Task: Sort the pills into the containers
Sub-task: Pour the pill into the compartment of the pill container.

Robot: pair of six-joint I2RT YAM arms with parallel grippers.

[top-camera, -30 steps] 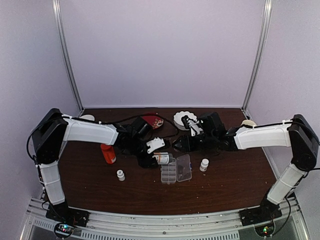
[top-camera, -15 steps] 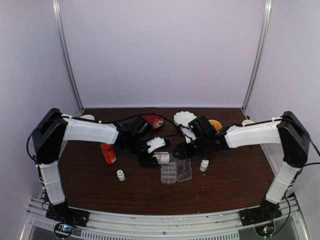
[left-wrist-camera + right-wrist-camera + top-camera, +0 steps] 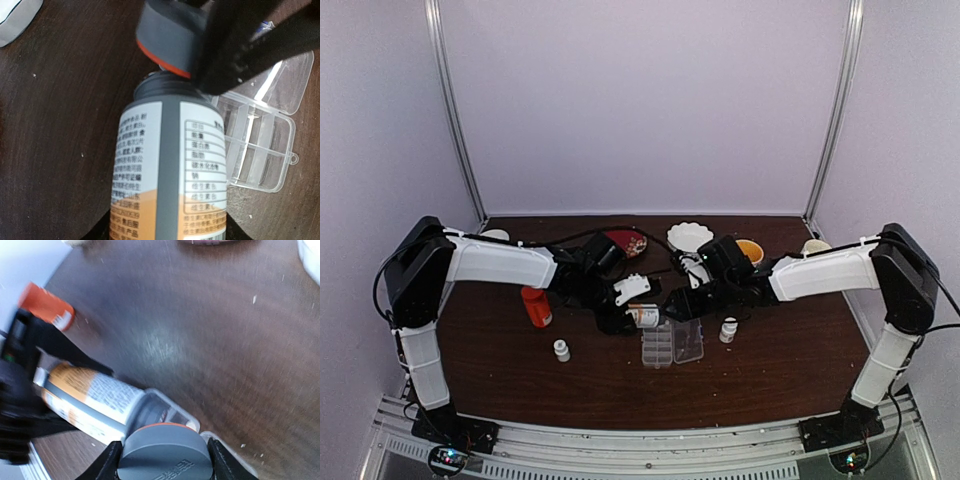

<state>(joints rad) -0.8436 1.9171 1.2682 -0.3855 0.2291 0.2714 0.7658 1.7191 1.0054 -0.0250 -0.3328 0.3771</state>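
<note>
My left gripper point(image 3: 623, 318) is shut on the grey bottle with the orange label point(image 3: 170, 165), holding it tilted over the table. The bottle's neck points toward my right gripper, beside the clear pill box point(image 3: 262, 135), which lies open with its lid flat beside the cells. The containers that show look empty. My right gripper point(image 3: 677, 300) is shut on the bottle's grey cap with its orange rim point(image 3: 165, 455). It holds the cap tilted right at the bottle's neck point(image 3: 160, 86). The pills are out of view.
An orange-red bottle point(image 3: 536, 306) stands left of the grippers. Two small white bottles point(image 3: 561, 349) point(image 3: 728, 329) stand either side of the box. A white dish point(image 3: 689, 236), a red bowl point(image 3: 626, 242) and an orange bowl point(image 3: 750, 248) sit at the back. Pale specks point(image 3: 254, 299) dot the wood.
My right arm has moved down, so its gripper is lower at the bottle's neck. The left arm and bottle have stayed put.
</note>
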